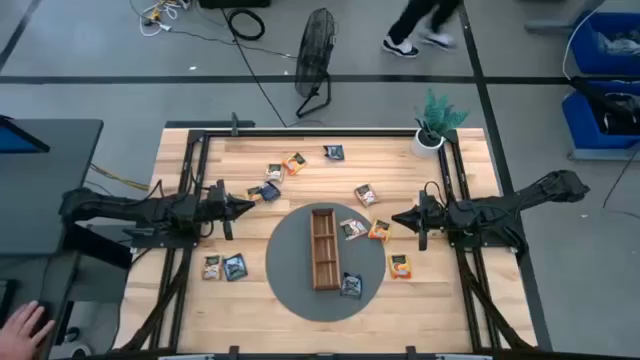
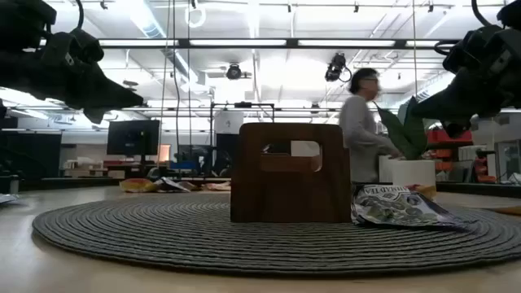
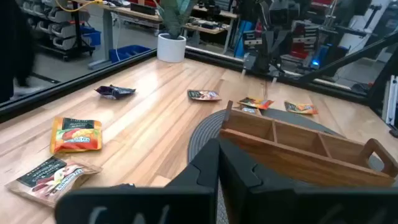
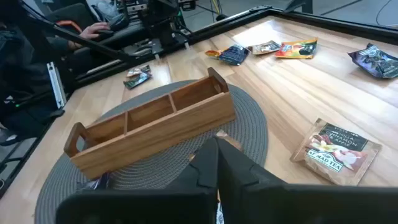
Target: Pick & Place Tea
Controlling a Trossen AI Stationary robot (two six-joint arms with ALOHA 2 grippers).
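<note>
Tea sachets are scattered flat on the table around the wooden tray [image 1: 323, 248], which sits empty on the round grey mat [image 1: 290, 290] with its long axis running toward and away from the table's front edge.

Left gripper [image 1: 246, 207]: fingers pressed together, nothing held, hovering left of the mat and pointing at the tray. Nearest to it is the dark sachet [image 1: 266, 192], lying just ahead of the tips and slightly toward the far edge. A pale tan/teal pair [image 1: 224, 267] lies behind and toward the front edge.

Right gripper [image 1: 399, 217]: fingers also together, empty, aimed at the tray from the opposite side. The orange sachet [image 1: 379, 231] lies almost directly under and just forward of its tips, touching the pale one [image 1: 353, 229] on the mat's rim.

Judgement: the right arm has the shorter reach; fingers must be spread before descent, and the approach is near-vertical since the sachets lie flat.
</note>
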